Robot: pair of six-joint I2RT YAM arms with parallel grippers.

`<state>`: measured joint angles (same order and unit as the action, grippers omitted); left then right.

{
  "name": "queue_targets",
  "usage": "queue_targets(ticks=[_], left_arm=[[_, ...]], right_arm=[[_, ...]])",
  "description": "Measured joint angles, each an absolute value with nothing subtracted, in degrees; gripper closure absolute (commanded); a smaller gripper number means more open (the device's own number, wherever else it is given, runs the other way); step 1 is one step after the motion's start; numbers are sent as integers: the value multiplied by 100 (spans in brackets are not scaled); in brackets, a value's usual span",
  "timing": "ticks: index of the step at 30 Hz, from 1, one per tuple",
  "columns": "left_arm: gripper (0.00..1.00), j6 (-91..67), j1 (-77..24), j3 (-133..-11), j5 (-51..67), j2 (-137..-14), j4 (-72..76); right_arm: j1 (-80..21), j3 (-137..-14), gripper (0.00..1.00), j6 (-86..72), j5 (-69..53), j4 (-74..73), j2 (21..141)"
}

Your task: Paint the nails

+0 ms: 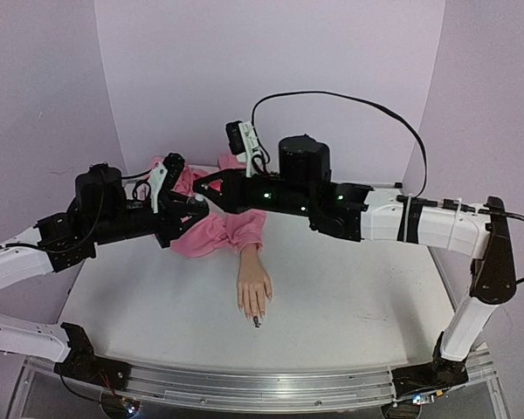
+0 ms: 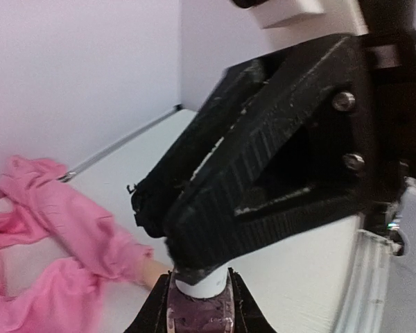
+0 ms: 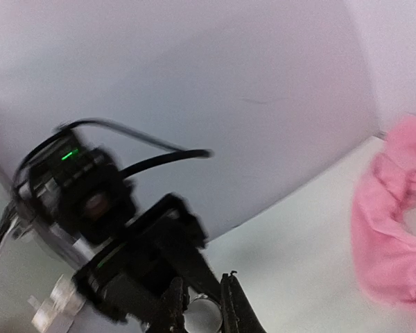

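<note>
The pale mannequin hand (image 1: 253, 290) lies palm down on the white table (image 1: 349, 288), fingers toward the near edge. Its nails (image 1: 249, 312) look skin-toned, except one dark nail (image 1: 257, 322). A pink sleeve (image 1: 217, 232) covers the wrist. Behind it, above the sleeve, my two grippers meet. My left gripper (image 2: 200, 313) is shut on a dark purple polish bottle (image 2: 198, 318). The bottle's white cap (image 2: 202, 285) sits between the black fingers (image 2: 263, 187) of my right gripper (image 3: 202, 313), which is shut on the white cap (image 3: 202, 318). From above, the left gripper (image 1: 189, 204) and right gripper (image 1: 204, 187) hide the bottle.
Pink cloth (image 1: 185, 179) is bunched toward the back of the table, behind the grippers. Pale walls (image 1: 271, 78) close in the back and sides. The right arm (image 1: 419, 223) stretches across the table's right half, above it.
</note>
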<state>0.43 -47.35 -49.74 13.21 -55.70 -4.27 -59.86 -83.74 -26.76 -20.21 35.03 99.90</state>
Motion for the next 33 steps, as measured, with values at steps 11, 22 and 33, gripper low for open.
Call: queue_targets(ticks=[11,22,33], left_arm=[[100,620,-4849,-5037,47,-6582,178],[100,-47,-4447,-4589,1146,-6180,38],[100,-996,-4091,-5231,5367,-6292,-89]], right_arm=[[-6890,-9437,83,-3435,2574,1774,10547],[-5975,-8453,10,-2908,-403,1828,9459],[-5280,-7424,18,-2641,-4296,3256,9063]])
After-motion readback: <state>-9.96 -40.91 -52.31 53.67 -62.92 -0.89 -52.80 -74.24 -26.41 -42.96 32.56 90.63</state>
